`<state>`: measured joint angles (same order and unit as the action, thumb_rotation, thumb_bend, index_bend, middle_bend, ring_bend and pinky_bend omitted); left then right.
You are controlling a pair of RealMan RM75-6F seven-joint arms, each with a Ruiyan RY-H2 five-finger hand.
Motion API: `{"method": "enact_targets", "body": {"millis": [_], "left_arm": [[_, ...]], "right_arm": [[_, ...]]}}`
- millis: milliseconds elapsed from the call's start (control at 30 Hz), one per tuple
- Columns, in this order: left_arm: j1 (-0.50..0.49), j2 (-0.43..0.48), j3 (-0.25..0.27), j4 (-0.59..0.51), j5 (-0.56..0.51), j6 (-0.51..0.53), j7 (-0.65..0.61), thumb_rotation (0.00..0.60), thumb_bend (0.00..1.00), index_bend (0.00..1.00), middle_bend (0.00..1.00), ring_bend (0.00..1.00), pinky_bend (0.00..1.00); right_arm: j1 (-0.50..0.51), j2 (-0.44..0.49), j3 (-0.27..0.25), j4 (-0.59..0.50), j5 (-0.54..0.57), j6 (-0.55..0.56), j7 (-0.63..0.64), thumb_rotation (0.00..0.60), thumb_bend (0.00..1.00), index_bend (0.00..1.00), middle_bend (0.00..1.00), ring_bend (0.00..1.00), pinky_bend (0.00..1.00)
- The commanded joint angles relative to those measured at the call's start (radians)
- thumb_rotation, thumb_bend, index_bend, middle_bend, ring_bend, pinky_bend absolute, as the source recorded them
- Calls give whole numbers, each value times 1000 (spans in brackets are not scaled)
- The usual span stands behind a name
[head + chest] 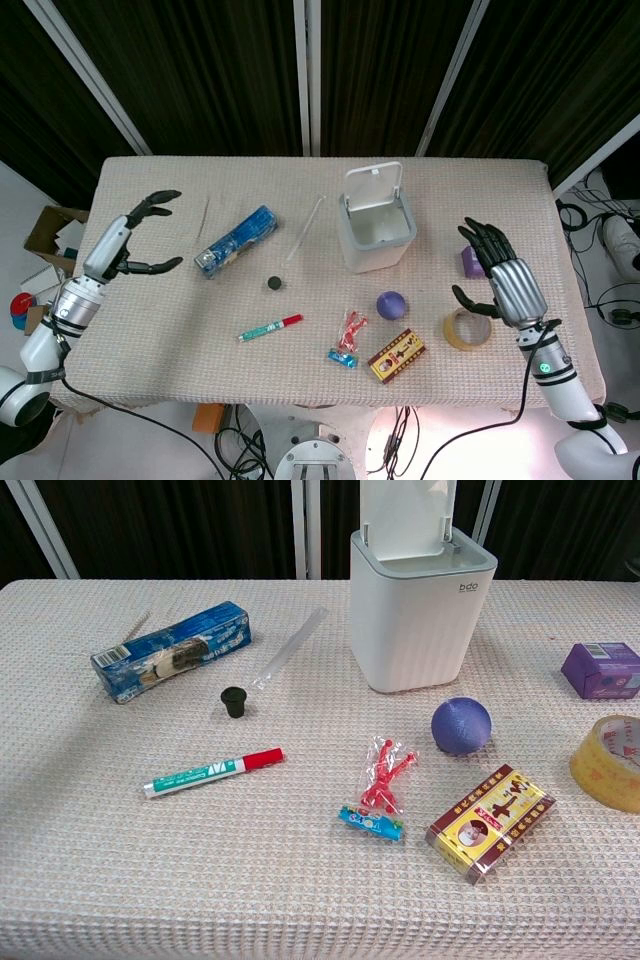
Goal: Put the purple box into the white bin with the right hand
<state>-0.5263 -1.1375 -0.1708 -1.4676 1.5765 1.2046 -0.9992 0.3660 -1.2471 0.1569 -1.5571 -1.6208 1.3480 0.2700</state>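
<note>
The purple box (470, 262) (603, 669) lies near the table's right edge, partly hidden in the head view behind my right hand (497, 271). That hand hovers over it, fingers spread and holding nothing. The white bin (376, 221) (422, 608) stands upright at the centre back, its lid swung up and open. My left hand (145, 235) hangs open above the table's left edge, far from both. Neither hand shows in the chest view.
A tape roll (467, 329) (610, 762) lies just in front of the right hand. A purple ball (391, 304), a red and yellow box (396, 356), wrapped sweets (350, 332), a marker (270, 326), a black cap (273, 284), a blue biscuit pack (236, 240) and a clear tube (305, 228) are scattered about.
</note>
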Motion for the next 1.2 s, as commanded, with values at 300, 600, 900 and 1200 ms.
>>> {"method": "enact_targets", "body": {"millis": [300, 600, 900, 1200], "left_arm": [[-6, -2, 21, 0, 0, 14, 41, 467, 174, 117, 118, 118, 228], [-9, -1, 34, 9, -5, 15, 41, 465, 174, 118, 118, 118, 228], [11, -14, 60, 38, 6, 48, 51, 466, 174, 117, 118, 118, 228], [31, -22, 83, 61, 5, 63, 115, 468, 174, 117, 118, 117, 228]], "right_arm": [[8, -7, -30, 8, -3, -4, -29, 600, 283, 0, 0, 0, 0], [0, 2, -32, 31, 42, -10, -90, 600, 276, 0, 0, 0, 1], [21, 88, -12, -6, 348, -235, -434, 600, 258, 0, 0, 0, 1], [107, 35, -16, 131, 494, -434, -510, 600, 258, 0, 0, 0, 0]]}}
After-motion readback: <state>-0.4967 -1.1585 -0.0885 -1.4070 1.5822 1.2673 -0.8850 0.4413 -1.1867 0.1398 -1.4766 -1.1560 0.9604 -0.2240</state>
